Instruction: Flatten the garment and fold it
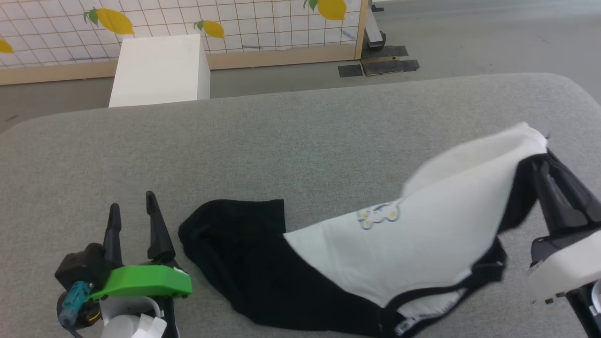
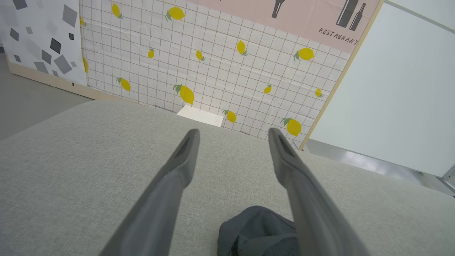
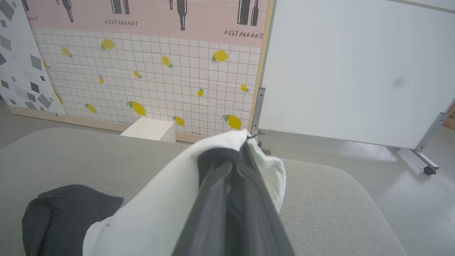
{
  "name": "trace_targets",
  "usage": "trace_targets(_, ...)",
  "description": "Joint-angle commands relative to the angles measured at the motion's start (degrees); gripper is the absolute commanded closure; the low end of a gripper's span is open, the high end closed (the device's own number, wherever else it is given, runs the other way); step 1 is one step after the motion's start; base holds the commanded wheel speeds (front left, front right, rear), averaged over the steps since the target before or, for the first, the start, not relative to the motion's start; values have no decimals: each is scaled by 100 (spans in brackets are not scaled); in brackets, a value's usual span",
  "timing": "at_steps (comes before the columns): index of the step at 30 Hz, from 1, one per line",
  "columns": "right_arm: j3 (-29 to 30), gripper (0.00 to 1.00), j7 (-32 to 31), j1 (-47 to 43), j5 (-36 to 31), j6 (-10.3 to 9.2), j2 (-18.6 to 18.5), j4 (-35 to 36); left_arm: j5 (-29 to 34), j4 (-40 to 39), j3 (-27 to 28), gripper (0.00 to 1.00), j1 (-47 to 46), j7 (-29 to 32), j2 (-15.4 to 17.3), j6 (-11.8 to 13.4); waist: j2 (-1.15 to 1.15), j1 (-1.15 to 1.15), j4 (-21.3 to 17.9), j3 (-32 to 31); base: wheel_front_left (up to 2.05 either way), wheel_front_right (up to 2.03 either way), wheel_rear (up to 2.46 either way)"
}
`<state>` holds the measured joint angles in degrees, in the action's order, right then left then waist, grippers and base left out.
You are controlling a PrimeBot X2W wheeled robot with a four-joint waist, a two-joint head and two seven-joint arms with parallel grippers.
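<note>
The shirt point(image 1: 422, 244) lies on the near right part of the grey table point(image 1: 281, 141). Its black sleeve point(image 1: 235, 244) is flat on the cloth top and reaches toward the left gripper point(image 1: 132, 201). Its white body slopes up to the right, where one edge is lifted off the table. The right gripper point(image 1: 540, 162) has its fingers closed tight on that raised white edge. In the right wrist view the fabric drapes over both sides of the right gripper point(image 3: 238, 160), hiding its tips. A small blue-and-yellow print point(image 1: 378, 216) shows on the white body, and a black band with white lettering runs along the neck at the near edge. The left gripper stands with its fingers wide apart and nothing between them, just beside the sleeve's end. In the left wrist view the sleeve point(image 2: 256, 231) sits low between the finger bases; whether it touches them I cannot tell. Beyond the table stand a white box point(image 1: 159, 70) and a lemon-patterned wall point(image 1: 263, 23).
</note>
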<state>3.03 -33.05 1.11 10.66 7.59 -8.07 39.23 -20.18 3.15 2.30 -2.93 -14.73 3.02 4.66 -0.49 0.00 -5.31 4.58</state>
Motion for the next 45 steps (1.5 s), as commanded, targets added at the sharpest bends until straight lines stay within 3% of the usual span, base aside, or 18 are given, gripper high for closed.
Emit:
trace_targets(1,134,100,-120,49,1,-10,36,-133,0,4,-43,0,52,-27,-13,1,47,0,32,13,0,0,0)
trace_targets(5,463,100,-350,381,119,-10,27,-1244,-14,54,-158,0,-55,-27,-13,-37,47,0,166,129,0,0,0)
trace_targets(9,610,100,-259,1012,43,-10,-117,-2911,-2,29,-352,0,-220,-27,-14,-39,47,0,370,381,0,0,0)
trace_targets(12,589,100,117,1612,-143,-10,-241,-4086,13,-11,-508,0,-371,-27,-14,-2,47,0,560,628,0,0,0)
trace_targets(18,357,100,1230,2792,-457,-10,-303,-5706,25,-46,-599,0,-627,-27,-14,33,47,0,774,1047,0,0,0)
trace_targets(19,316,70,1412,2949,-492,-10,-293,-5887,24,-47,-605,0,-660,-27,-14,33,47,0,793,1092,0,0,0)
trace_targets(20,235,3,1568,3109,-530,-10,-283,-6120,24,-40,-609,0,-697,-27,-14,32,47,0,814,1132,0,0,0)
trace_targets(24,32,0,1939,3469,-472,-10,-179,-6707,13,-5,-607,0,-752,-27,-14,44,47,0,824,1141,0,0,0)
trace_targets(27,-3,0,2203,3482,-463,-10,-155,-6813,13,31,-600,0,-724,-27,-14,62,47,0,775,1041,0,0,0)
trace_targets(31,26,0,2505,3125,-396,-10,-53,-6431,14,78,-574,0,-625,-27,-14,60,47,0,648,798,0,0,0)
trace_targets(41,118,0,3082,924,-296,-10,316,-4052,175,192,-598,0,-287,-27,-14,-93,47,0,169,195,0,0,0)
trace_targets(45,239,0,3332,178,-403,-10,442,-3739,389,425,-883,0,-221,-27,-14,-286,47,0,-13,65,0,0,0)
